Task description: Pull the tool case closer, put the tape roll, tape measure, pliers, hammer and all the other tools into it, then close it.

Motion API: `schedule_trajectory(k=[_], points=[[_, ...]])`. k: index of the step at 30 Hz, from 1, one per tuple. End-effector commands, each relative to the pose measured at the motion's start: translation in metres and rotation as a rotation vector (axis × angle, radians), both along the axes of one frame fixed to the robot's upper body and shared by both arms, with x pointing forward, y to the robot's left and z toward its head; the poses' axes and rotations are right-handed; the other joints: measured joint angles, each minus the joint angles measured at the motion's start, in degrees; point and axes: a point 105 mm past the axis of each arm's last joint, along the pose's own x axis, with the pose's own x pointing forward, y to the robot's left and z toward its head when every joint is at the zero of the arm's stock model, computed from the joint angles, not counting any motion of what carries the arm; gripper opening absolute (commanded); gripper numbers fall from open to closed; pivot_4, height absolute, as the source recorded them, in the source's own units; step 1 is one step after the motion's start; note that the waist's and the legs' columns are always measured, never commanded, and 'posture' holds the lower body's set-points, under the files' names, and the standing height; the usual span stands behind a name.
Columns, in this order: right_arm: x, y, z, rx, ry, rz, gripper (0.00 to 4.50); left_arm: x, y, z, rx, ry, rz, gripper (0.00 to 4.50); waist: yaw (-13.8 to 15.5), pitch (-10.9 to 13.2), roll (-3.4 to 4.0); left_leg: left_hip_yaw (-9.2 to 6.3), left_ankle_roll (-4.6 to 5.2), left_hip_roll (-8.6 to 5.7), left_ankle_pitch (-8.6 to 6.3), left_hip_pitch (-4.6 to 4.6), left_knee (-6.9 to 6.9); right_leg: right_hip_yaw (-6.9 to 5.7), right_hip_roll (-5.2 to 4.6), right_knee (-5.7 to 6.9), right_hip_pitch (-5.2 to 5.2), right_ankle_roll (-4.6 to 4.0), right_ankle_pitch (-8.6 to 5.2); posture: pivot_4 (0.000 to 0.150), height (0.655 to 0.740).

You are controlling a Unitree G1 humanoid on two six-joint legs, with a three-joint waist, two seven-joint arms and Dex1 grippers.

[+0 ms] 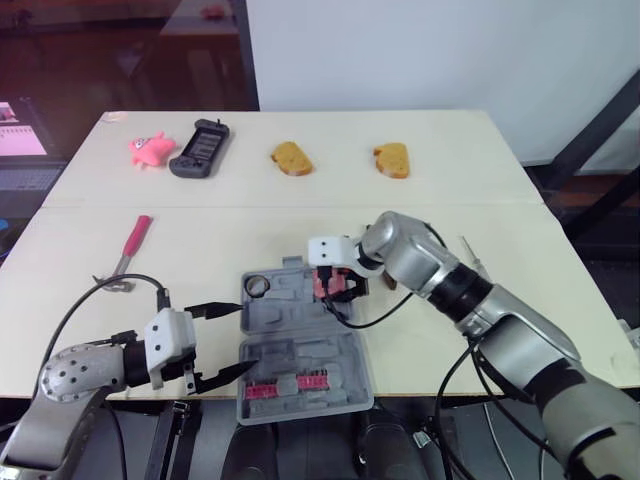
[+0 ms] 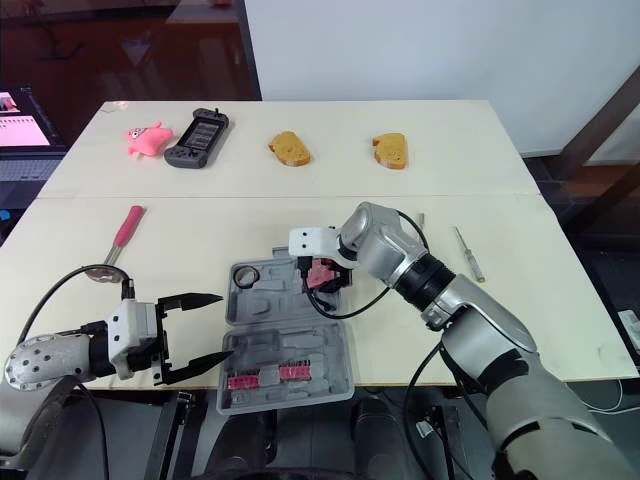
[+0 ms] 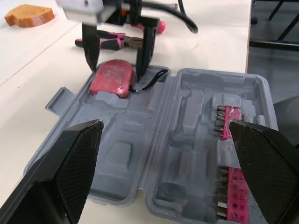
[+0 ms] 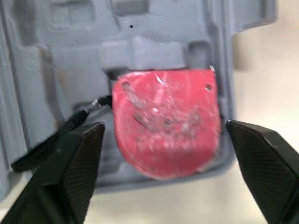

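**Tool case** (image 1: 300,345): grey, lying open at the near edge of the table (image 1: 200,230), centre, its 2 moulded halves flat. The near half holds 2 pink strips of screwdriver bits (image 3: 231,154). A small dark ring (image 1: 258,285) sits in the far left corner.

**Tape measure** (image 4: 166,121): pink, set in a recess at the far right corner of the case, with its black strap (image 3: 149,81) trailing across the tray.

**Right gripper** (image 3: 117,56): above the tape measure, fingers apart with 1 on each side of it. Whether they touch it cannot be told.

**Left gripper** (image 1: 238,338): level with the near left side of the case, fingers spread wide, holding nothing, tips just beside the case edge.

**Pliers** (image 3: 110,43): pink and black handles, on the table just beyond the far right corner of the case.

**Hammer** (image 1: 135,240): pink handle, on the table well left of the case.

**Screwdriver** (image 2: 467,252): thin, on the table right of the case.

**Far row, left to right:** 1 pink toy (image 1: 150,150), 1 black handheld device (image 1: 200,148) and 2 bread slices (image 1: 292,158) (image 1: 392,160).
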Motion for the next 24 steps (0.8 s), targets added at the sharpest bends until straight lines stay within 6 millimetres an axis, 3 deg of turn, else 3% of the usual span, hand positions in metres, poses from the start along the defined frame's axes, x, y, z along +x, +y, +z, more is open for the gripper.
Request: schedule_trajectory(k=[1, 6, 9, 11, 16, 19, 24], points=[[-0.007, 0.003, 0.022, 0.059, -0.036, 0.043, 4.45, 0.000, -0.002, 0.004, -0.004, -0.013, -0.017, 4.50, 0.0, 0.0, 0.00, 0.00, 0.00, 0.00, 0.00, 0.00, 0.00, 0.00, 0.00, 0.00, 0.00, 0.00, 0.00, 0.150, 0.7207], [-0.014, -0.004, 0.047, 0.239, -0.082, 0.050, 4.45, 0.004, -0.002, 0.005, -0.005, -0.016, -0.022, 4.50, 0.1, 0.0, -0.01, 0.00, 0.00, 0.00, 0.00, 0.00, 0.01, 0.00, 0.00, -0.02, 0.02, 0.00, 0.00, 0.150, 0.7207], [-0.016, -0.016, 0.049, 0.325, -0.149, 0.061, 4.45, 0.006, -0.002, 0.005, -0.008, -0.015, -0.028, 4.50, 0.1, 0.0, -0.03, 0.00, 0.00, 0.00, 0.00, 0.01, 0.01, 0.00, 0.00, -0.03, 0.04, 0.00, 0.00, 0.150, 0.7207], [-0.020, -0.017, 0.045, 0.392, -0.100, 0.049, 4.45, 0.007, -0.003, 0.005, -0.010, -0.014, -0.033, 4.50, 0.1, 0.0, -0.03, 0.00, 0.00, 0.00, 0.00, 0.01, 0.01, 0.00, 0.00, -0.04, 0.06, 0.00, 0.00, 0.150, 0.7207], [-0.018, -0.018, 0.034, 0.472, -0.073, 0.012, 2.21, 0.011, -0.003, 0.006, -0.013, -0.017, -0.045, 4.50, -0.2, 0.0, -0.01, 0.00, 0.00, 0.00, 0.00, 0.03, 0.01, 0.00, 0.00, -0.02, 0.03, 0.00, 0.00, 0.150, 0.7207], [-0.021, -0.011, 0.035, 0.611, -0.014, 0.015, 2.21, 0.013, -0.003, 0.006, -0.012, -0.019, -0.048, 4.50, -0.1, 0.0, -0.01, 0.00, 0.00, 0.00, 0.00, 0.03, -0.02, 0.00, 0.01, -0.02, 0.04, 0.01, 0.01, 0.150, 0.7207], [-0.011, -0.025, 0.016, 0.581, -0.041, -0.036, 2.21, 0.016, 0.000, 0.008, -0.029, -0.016, -0.024, 4.50, 0.2, 0.0, -0.01, 0.00, -0.01, -0.01, 0.01, 0.03, 0.06, 0.00, 0.00, -0.06, 0.14, 0.01, 0.00, 0.150, 0.7207]])
